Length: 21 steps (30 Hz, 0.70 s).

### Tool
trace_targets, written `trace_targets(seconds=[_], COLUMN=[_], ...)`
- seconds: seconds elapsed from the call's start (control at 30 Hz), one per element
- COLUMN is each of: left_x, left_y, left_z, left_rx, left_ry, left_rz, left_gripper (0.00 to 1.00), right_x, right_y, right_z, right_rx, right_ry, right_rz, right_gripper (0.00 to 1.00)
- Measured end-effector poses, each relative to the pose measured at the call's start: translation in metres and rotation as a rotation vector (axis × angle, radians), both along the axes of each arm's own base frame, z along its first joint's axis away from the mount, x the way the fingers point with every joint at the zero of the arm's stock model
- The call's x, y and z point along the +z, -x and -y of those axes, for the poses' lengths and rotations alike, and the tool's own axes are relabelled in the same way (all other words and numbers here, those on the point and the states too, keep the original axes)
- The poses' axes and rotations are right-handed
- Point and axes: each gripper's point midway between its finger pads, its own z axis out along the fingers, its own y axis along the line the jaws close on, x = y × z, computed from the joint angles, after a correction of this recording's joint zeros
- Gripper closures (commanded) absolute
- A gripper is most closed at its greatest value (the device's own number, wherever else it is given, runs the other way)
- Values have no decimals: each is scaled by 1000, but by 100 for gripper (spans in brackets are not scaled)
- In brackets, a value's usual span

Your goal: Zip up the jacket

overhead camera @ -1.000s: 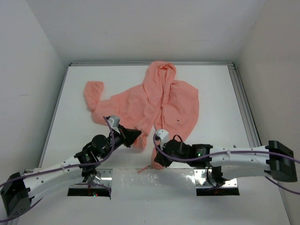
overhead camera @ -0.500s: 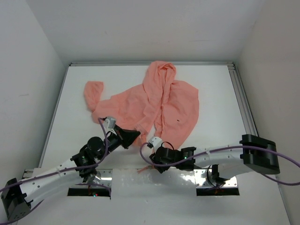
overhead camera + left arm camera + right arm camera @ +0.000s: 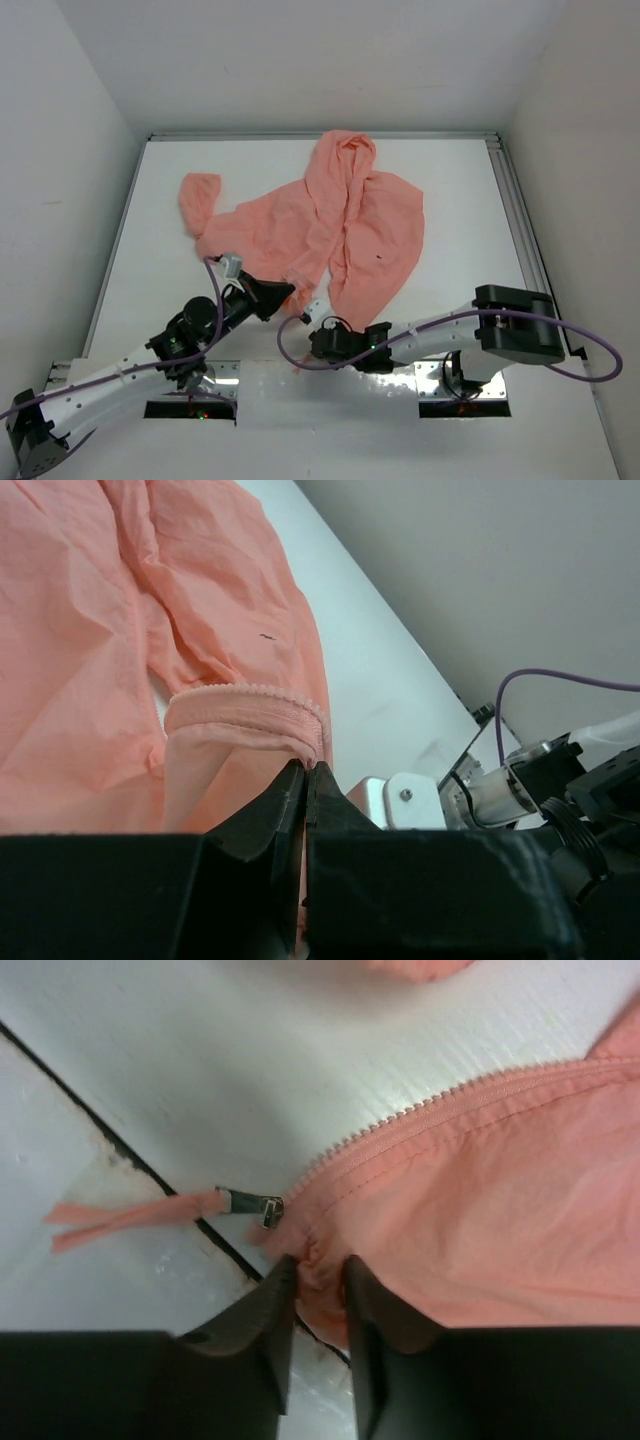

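1. Jacket (image 3: pixel 340 220) was thin matt cloth, crinkled.
2. Zip pull (image 3: pixel 252 1205) was shiny metal, cloth tab.
3. Table (image 3: pixel 460 200) was white, smooth, slight sheen.
4. Right gripper fingers (image 3: pixel 268 1325) were matt black plastic.

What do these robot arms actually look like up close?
The left arm and right arm are slim white tubes with chunky black joints. A purple cable runs loosely along each, looping near the wrist. Each ends in black, wedge-shaped jaws tapering to thin tips, with a small white block behind them.

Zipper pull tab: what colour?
Salmon-pink fabric tab on a silver metal slider; clearest in right wrist view.
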Motion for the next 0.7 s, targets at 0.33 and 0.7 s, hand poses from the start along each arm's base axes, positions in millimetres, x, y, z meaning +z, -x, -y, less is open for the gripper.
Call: trace_targets(seconds=[0.33, 0.7], left_x=[-10, -14], left_y=[1, 5], left_z=[-3, 13], left_rx=[10, -54], left_ry=[-8, 10], left_rz=[-29, -69], left_gripper=[100, 100], right_x=[2, 102], right_y=[-15, -56], right_z=[9, 16], right_rx=[-125, -195], right_ry=[-56, -583], right_rz=[68, 383], right_gripper=[100, 100])
